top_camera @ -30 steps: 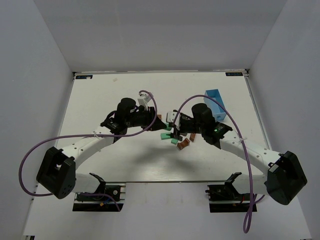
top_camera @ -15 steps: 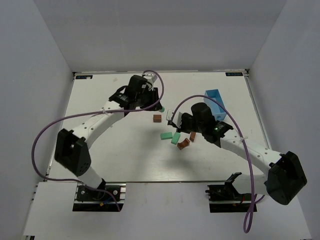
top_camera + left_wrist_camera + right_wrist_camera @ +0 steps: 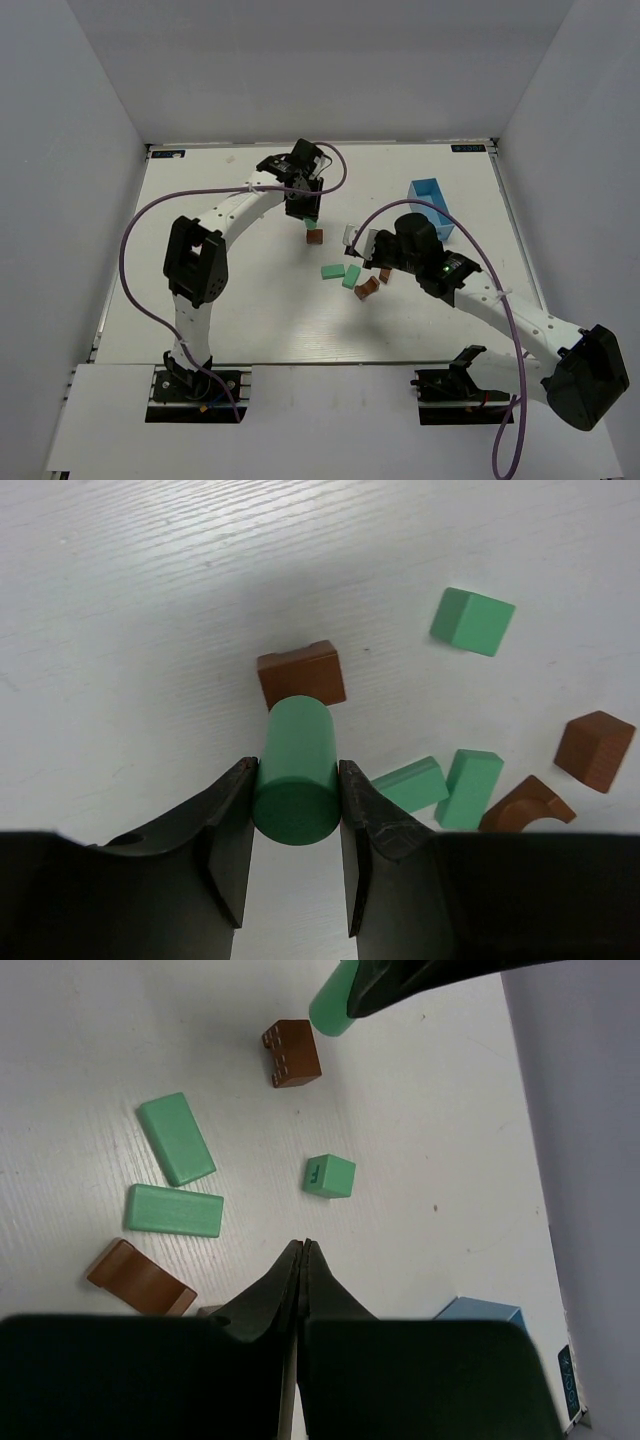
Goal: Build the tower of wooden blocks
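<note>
Near the far right edge of the counter [image 3: 230,300] you have the blue box [image 3: 432,208]; what it holds cannot be made out. Your left end effector [image 3: 297,775] pinches a green cylinder [image 3: 295,735] near a brown block [image 3: 301,673]. Your right end effector [image 3: 302,1252] is pressed together, empty, by the scattered wood blocks [image 3: 175,1210]. One green cube [image 3: 329,1175] reads "F".

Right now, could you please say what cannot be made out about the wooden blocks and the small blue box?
- Left wrist view: the green wooden cylinder hides its far end, so contact with the notched brown wooden block is unclear.
- Same view: the left gripper cuts off the brown wooden arch.
- Right wrist view: the right gripper covers most of the blue box.
</note>
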`<state>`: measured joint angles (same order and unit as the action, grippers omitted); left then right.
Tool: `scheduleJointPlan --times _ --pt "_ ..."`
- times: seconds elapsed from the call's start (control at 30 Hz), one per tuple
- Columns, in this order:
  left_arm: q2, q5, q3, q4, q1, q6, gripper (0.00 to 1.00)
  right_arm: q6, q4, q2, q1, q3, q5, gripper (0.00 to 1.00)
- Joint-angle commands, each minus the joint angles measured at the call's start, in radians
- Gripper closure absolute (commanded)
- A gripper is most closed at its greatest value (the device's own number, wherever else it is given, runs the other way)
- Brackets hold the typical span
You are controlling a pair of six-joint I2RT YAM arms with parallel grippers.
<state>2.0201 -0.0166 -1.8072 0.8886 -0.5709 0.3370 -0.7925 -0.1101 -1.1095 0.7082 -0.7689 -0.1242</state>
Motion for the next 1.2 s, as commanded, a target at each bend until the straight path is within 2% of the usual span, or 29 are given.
scheduleJointPlan --times 0.0,0.2,0.37,1.17 --pt "-0.038 -0.106 -0.020 0.075 0.011 -0.024 1.00 -0.010 0.015 0.023 0.000 0.013 0.024 1.00" --pt "-0.047 -0.106 0.019 0.064 0.011 -0.024 1.00 -0.014 -0.010 0.011 0.005 0.005 0.021 1.00" --pt "-0.021 -0.088 -0.033 0.064 0.011 -0.024 1.00 -0.014 -0.017 0.007 0.004 0.003 0.020 1.00" --pt "0.081 0.010 -0.098 0.042 0.002 -0.061 0.97 -0.024 -0.045 -0.006 0.004 0.002 0.005 1.00"
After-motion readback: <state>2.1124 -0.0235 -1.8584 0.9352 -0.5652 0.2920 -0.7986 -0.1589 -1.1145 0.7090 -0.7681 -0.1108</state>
